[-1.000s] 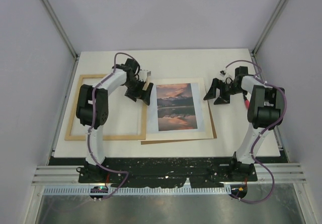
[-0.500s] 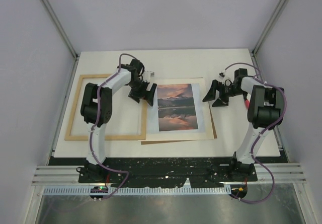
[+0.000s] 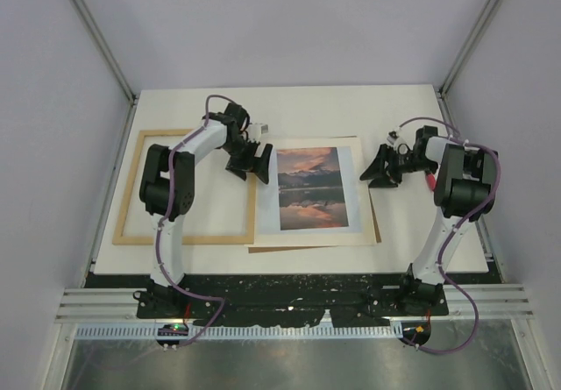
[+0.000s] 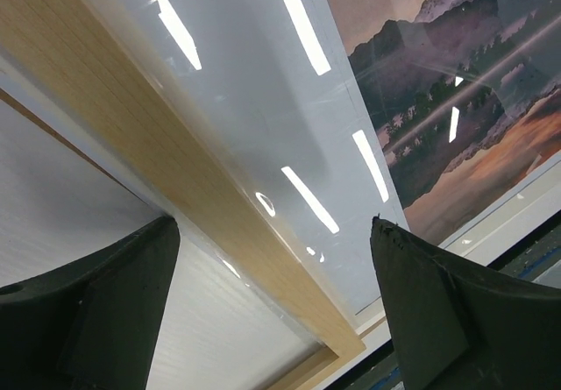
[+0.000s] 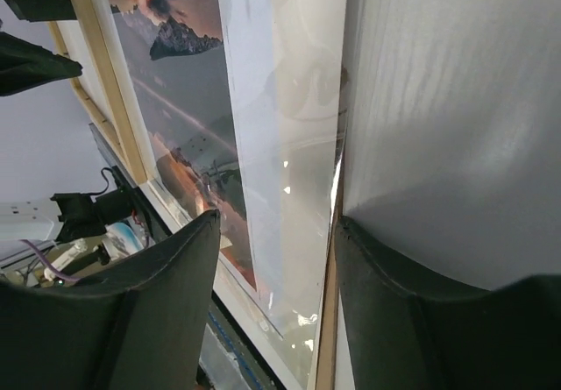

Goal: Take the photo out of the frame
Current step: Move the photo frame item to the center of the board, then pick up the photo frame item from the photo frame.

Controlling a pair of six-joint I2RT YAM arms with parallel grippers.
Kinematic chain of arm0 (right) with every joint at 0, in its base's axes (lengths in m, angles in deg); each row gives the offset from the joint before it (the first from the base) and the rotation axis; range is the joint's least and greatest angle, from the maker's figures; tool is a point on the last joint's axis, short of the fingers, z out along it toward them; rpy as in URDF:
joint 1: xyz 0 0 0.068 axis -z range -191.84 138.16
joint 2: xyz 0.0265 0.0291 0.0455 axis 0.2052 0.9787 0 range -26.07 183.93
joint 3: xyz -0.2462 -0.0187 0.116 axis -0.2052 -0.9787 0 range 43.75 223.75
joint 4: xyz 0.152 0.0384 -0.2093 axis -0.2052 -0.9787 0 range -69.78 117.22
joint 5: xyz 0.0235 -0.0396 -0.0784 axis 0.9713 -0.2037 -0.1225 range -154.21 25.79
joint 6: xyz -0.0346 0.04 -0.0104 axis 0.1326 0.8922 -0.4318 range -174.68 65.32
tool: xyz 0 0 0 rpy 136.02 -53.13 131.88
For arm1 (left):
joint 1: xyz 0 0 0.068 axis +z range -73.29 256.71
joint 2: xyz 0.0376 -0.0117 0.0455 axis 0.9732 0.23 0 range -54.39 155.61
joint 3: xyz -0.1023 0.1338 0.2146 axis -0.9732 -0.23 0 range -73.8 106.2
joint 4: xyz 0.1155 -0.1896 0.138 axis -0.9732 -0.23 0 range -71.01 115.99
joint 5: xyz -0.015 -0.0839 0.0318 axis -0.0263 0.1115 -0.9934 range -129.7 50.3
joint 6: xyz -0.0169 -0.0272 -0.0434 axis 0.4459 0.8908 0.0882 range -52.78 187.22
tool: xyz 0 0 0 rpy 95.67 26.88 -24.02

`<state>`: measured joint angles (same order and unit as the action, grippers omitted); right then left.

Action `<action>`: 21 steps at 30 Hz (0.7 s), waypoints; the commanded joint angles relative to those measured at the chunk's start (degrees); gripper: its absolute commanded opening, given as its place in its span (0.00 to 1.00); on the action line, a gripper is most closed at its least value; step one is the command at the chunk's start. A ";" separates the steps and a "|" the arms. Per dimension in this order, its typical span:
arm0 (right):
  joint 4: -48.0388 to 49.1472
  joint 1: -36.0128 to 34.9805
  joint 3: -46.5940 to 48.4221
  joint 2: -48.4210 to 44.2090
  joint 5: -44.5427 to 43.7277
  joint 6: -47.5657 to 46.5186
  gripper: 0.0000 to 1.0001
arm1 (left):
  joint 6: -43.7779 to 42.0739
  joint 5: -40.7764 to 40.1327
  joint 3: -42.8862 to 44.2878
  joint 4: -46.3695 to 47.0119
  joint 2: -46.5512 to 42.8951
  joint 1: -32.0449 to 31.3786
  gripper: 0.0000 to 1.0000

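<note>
Photo already out, flat on cream mat.
Empty light-wood frame lies just left; left gripper and right gripper flank the photo, fingers apart, clamping nothing; task looks nearly done.

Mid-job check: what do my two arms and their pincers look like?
The left arm and right arm have white links, black joint housings and a purple cable looped alongside. The left pincer and right pincer each have two matte black wedge fingers.
</note>
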<state>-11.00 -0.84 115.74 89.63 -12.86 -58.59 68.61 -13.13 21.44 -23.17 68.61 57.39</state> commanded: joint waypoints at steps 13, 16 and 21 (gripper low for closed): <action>-0.80 1.83 1.31 -0.74 18.17 0.48 0.46 | 2.13 11.22 -3.48 3.02 1.10 -2.31 0.93; -0.90 1.83 1.58 0.40 15.63 -1.01 0.38 | 2.21 11.58 -3.57 3.11 1.10 -2.40 0.93; 0.77 1.83 0.70 1.72 9.03 -1.64 0.32 | 2.13 11.32 -3.84 3.20 0.75 -2.40 0.93</action>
<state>-11.22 1.02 115.82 90.72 -0.51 -58.91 70.25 -4.24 19.23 -20.95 68.43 56.08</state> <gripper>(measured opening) 0.349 0.930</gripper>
